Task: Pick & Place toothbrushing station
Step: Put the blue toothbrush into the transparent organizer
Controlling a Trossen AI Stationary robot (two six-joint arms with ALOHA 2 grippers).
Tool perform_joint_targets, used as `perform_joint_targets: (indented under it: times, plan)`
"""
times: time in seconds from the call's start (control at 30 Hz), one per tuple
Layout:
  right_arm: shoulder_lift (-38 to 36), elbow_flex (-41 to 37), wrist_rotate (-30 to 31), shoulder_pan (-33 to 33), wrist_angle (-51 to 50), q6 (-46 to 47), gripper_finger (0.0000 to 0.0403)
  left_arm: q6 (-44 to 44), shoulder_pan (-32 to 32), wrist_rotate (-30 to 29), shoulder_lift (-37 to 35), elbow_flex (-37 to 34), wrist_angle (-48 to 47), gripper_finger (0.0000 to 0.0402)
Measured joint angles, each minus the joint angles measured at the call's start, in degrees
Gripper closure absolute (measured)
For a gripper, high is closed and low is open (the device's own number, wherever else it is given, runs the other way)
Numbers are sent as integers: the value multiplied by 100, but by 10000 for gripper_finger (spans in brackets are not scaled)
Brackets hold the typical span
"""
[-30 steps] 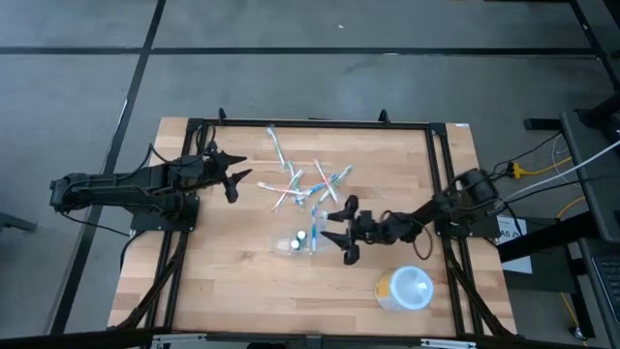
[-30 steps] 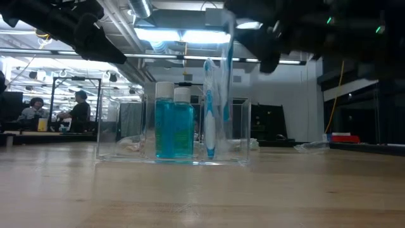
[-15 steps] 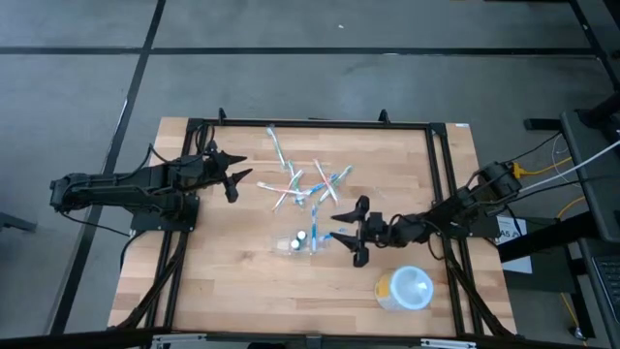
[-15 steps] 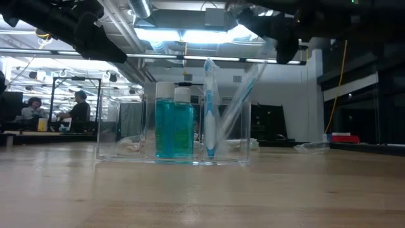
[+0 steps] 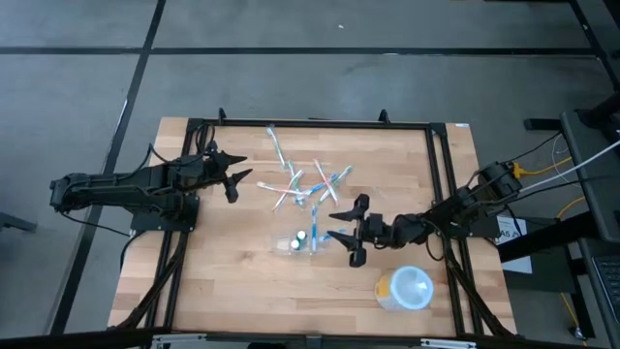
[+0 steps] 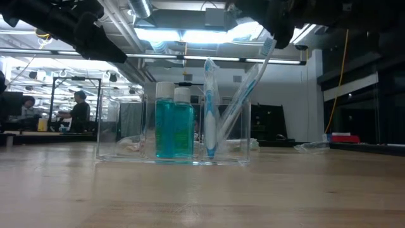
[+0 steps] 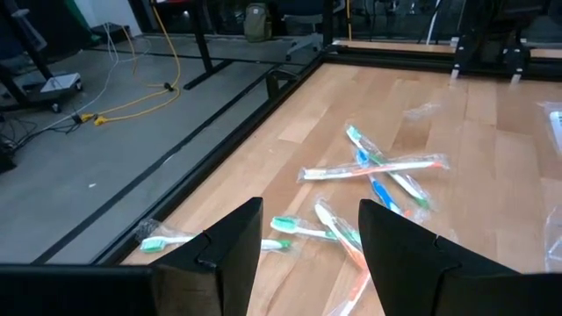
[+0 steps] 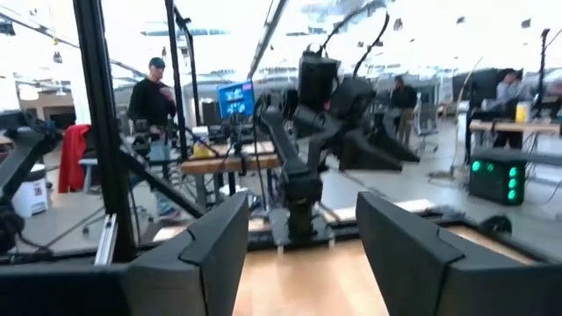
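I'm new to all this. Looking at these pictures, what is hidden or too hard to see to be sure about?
- High view: the clear holder almost vanishes against the wood, so its edges are unclear.
- Low view: both grippers are cut off by the top edge.
- Right wrist view: the open right gripper looks into the room, so the holder is out of sight.
- Left wrist view: the open left gripper shows loose toothbrushes and only part of the holder.

A light wooden desk (image 5: 232, 281) stands on a grey floor (image 5: 77, 107) crossed by dark seams. Beyond it, bright ceiling lights (image 6: 183, 35) hang over workbenches (image 6: 44, 134), where a person (image 6: 80, 111) stands at far left. A yellow cable (image 7: 149, 83) trails across the floor.
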Motion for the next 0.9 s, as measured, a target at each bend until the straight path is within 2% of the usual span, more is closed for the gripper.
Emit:
perform_joint_targets:
  times: [0.13,0.27,0.37,0.43,0.63,0.7,0.83,0.9]
  plan:
    - [-206,0,15,0,39,-216,195,-38,0,-126,0,0,-8,217]
    - [-599,0,49,17,-264,-244,197,-532,7,-959,0,0,-119,217]
    - [-990,2,277,20,-1105,-21,197,-900,9,-1385,1,0,-172,217]
    - [-1255,2,281,20,-1716,262,197,-1032,9,-1354,38,0,-173,217]
    - [-1792,2,-16,112,-3127,979,197,-863,7,-689,263,0,-157,217]
    - [-1947,4,232,122,-3664,1130,197,-854,7,-539,345,0,-99,217]
    - [-2429,4,1098,-76,-5132,1822,197,-852,7,-376,505,0,300,217]
    - [-2732,2,1217,-258,-5827,2180,197,-841,7,-255,574,0,489,217]
